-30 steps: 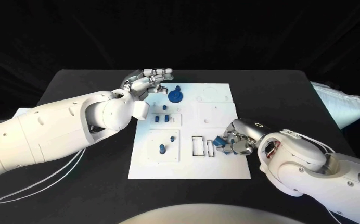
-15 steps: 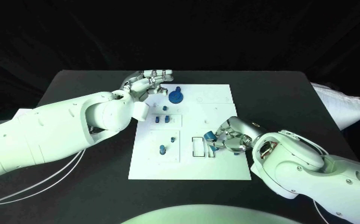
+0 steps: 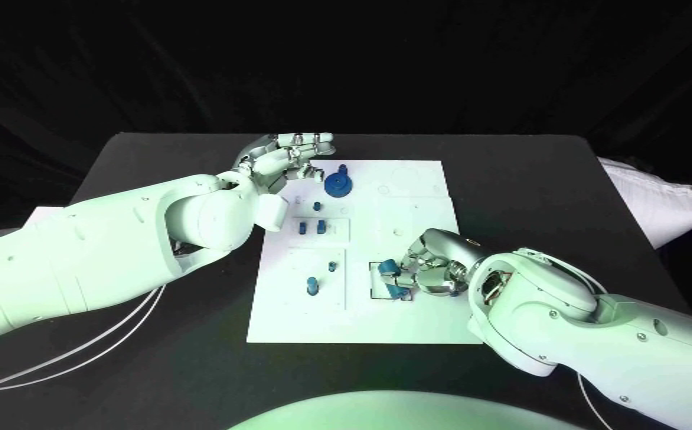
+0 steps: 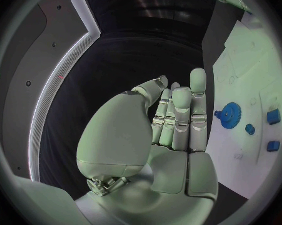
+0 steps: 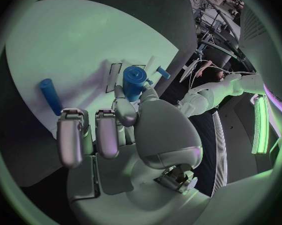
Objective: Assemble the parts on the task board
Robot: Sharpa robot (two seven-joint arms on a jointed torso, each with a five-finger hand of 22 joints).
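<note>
Blue cylinder part (image 5: 133, 78) sits pinched in the right hand (image 3: 428, 270), low over the rectangular slots (image 3: 387, 281) near the front of the task board (image 3: 433, 325). From the wrist view it stands out past the fingertips (image 5: 123, 110), close to the outlined slots (image 5: 113, 77) on the white plate. To do this step well, I'd say the hand should square the part to the slot outline first, then lower it straight, letting go only once it is seated; any tilt would likely jam it on the edge.

Other blue pieces lie farther back: a gear (image 3: 338, 186), small blocks (image 3: 304, 229), a peg (image 3: 312, 286).

The left hand (image 3: 286, 157) hovers at the board's far corner, fingers together and nearly straight, grasping nothing.

Compared with a second ago, the right hand has travelled inward from the board's right edge to the slots, carrying the part; the left hand has stayed put.
</note>
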